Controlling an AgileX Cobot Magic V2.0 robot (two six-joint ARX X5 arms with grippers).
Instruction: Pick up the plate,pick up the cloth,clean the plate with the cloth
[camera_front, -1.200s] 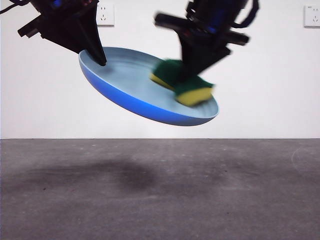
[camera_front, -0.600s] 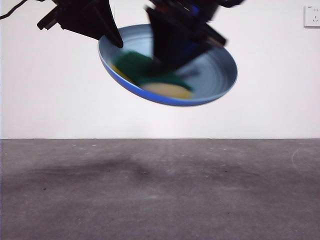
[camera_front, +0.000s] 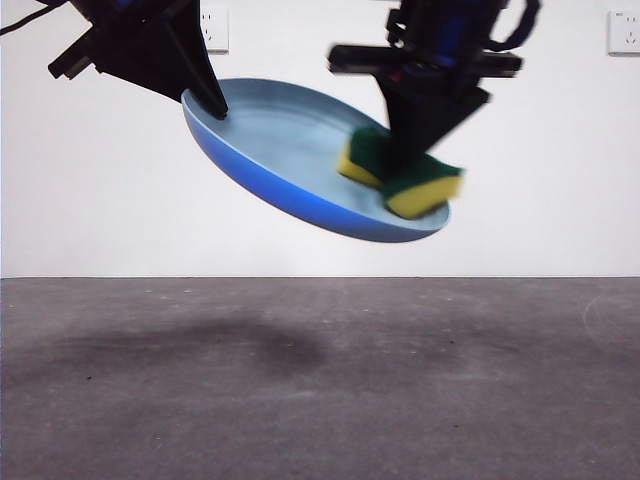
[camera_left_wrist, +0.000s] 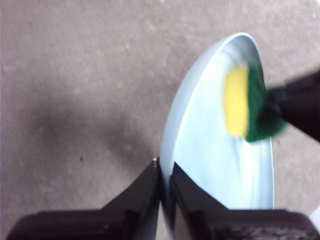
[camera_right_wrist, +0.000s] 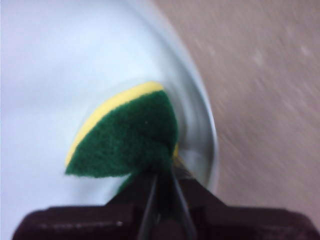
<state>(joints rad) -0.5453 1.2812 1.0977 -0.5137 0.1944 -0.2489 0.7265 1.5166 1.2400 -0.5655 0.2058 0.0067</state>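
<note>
The light-blue plate (camera_front: 290, 150) hangs tilted in the air, well above the table. My left gripper (camera_front: 205, 95) is shut on its upper left rim, as the left wrist view (camera_left_wrist: 166, 172) shows. My right gripper (camera_front: 405, 160) is shut on the cloth, a yellow and green sponge (camera_front: 400, 172), and presses it onto the plate's inside near the lower right rim. In the right wrist view the sponge's green side (camera_right_wrist: 127, 137) faces the camera against the plate (camera_right_wrist: 50, 75). The left wrist view shows the sponge (camera_left_wrist: 247, 102) on the plate (camera_left_wrist: 215, 150).
The grey table (camera_front: 320, 380) lies far below the plate, with a shadow on it. A white wall with sockets (camera_front: 212, 28) stands behind.
The sponge slid from the plate's left middle back to its lower right rim. The plate tipped to a steeper slope down to the right and moved slightly left.
</note>
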